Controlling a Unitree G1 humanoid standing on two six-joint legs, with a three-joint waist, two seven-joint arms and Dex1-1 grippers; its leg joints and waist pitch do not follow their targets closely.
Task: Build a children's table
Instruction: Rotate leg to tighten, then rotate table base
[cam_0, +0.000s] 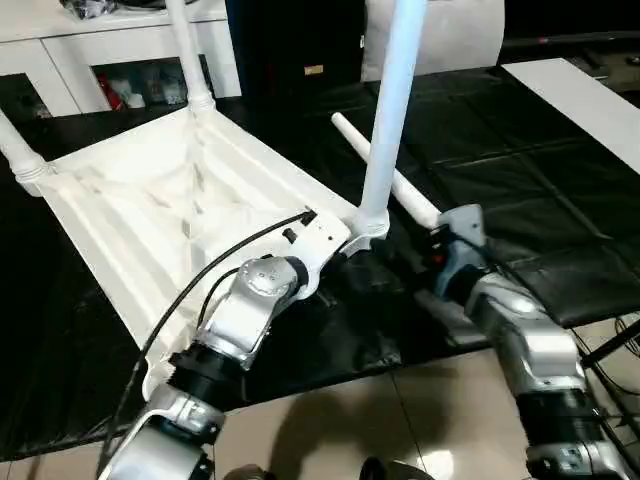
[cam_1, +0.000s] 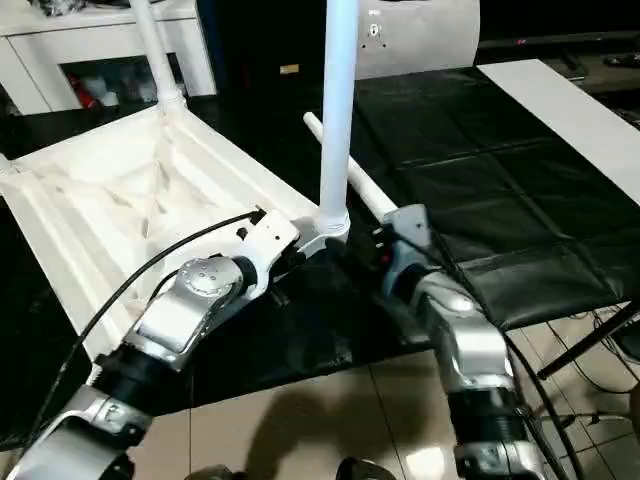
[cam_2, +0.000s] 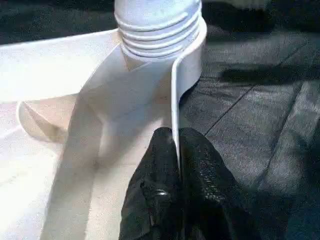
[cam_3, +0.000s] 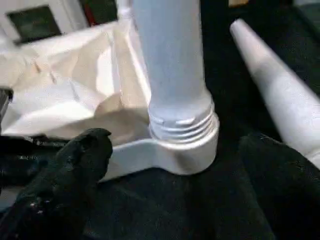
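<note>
The white table top (cam_0: 150, 210) lies upside down on a black mat, ribbed underside up. Three legs stand in corner sockets: one far (cam_0: 187, 50), one at the left (cam_0: 15, 150), and a tall one (cam_0: 388, 110) in the right-hand socket (cam_0: 368, 226), its threads still showing (cam_3: 182, 122). A loose leg (cam_0: 405, 190) lies on the mat behind it. My left gripper (cam_2: 175, 150) is shut on the thin rim wall (cam_2: 176, 90) just beside that socket. My right gripper (cam_3: 175, 142) is open, its fingers (cam_3: 82, 150) standing either side of the socket without touching it.
A white cabinet with shelves (cam_0: 110, 45) stands at the back left, and a white panel (cam_0: 590, 100) lies at the far right. The mat's front edge meets tiled floor (cam_0: 400, 420) close to my arms. A black cable (cam_0: 200, 275) runs along my left forearm.
</note>
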